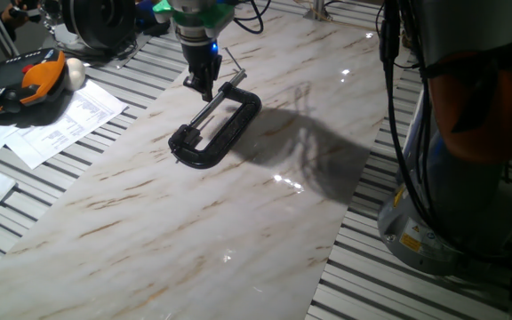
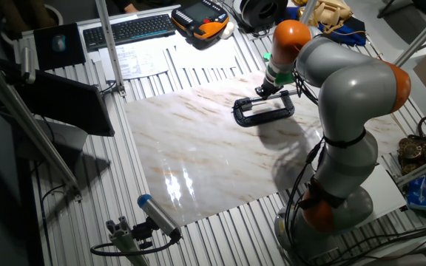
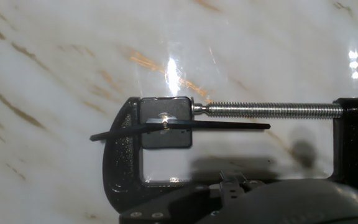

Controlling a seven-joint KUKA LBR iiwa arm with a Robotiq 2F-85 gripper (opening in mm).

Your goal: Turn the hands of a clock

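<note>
A black C-clamp (image 1: 216, 124) lies flat on the marble board (image 1: 238, 213); it also shows in the other fixed view (image 2: 265, 111). In the hand view its jaw (image 3: 123, 168) holds a small dark square clock face (image 3: 163, 137). Thin black clock hands (image 3: 229, 125) lie almost level across the face, along the clamp's threaded screw (image 3: 272, 110). My gripper (image 1: 205, 89) hangs above the clamp's middle, fingers together and empty. Only its grey housing (image 3: 278, 205) shows in the hand view.
Papers (image 1: 60, 124) and an orange-black pendant (image 1: 25, 84) lie to the left on the slatted table. A keyboard (image 2: 128, 29) sits at the back. The arm's grey base (image 2: 331, 222) and its cables stand at the board's right side.
</note>
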